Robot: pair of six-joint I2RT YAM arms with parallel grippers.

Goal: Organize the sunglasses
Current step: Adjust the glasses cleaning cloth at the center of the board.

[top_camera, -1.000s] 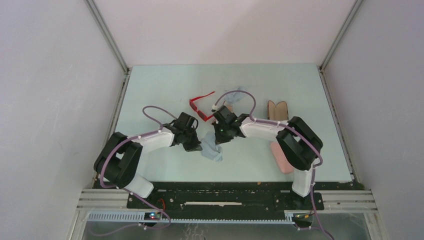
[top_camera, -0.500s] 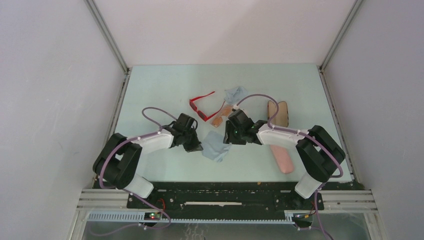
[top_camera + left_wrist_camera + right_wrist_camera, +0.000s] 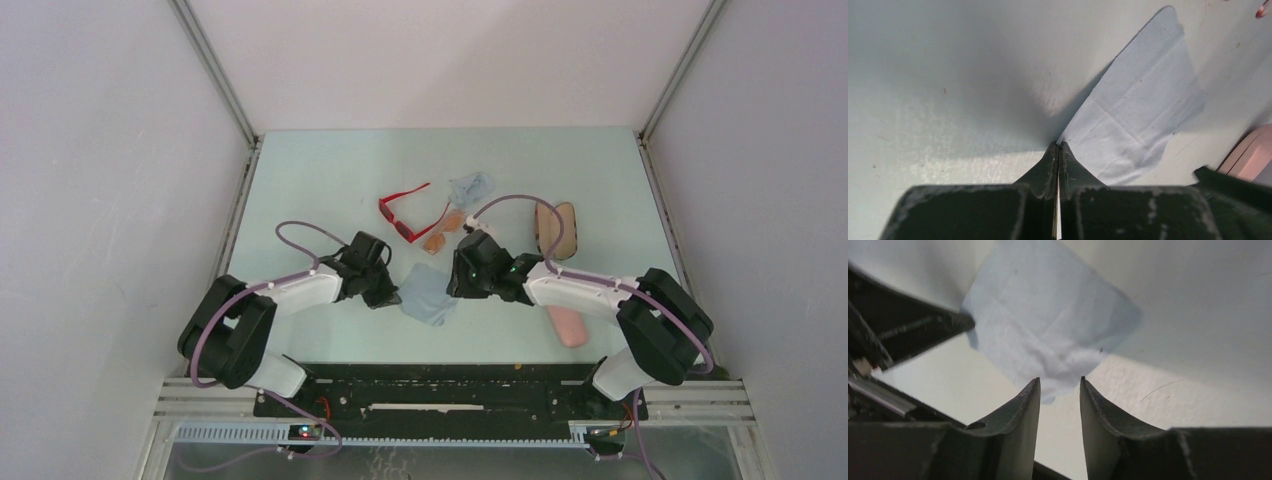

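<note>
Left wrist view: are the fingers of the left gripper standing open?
No, the left gripper is shut tight and pinches one corner of the blue cloth.

Place: we take this for a robotics lab test cell, not a home or a shop.
Enclosure: plain white walls close three sides, joined at the corners by aluminium rails.
Counter: a pale green counter fills the cell.
Rig: we see a left arm and a right arm bolted to a black plate, with purple cables looped along them.
</note>
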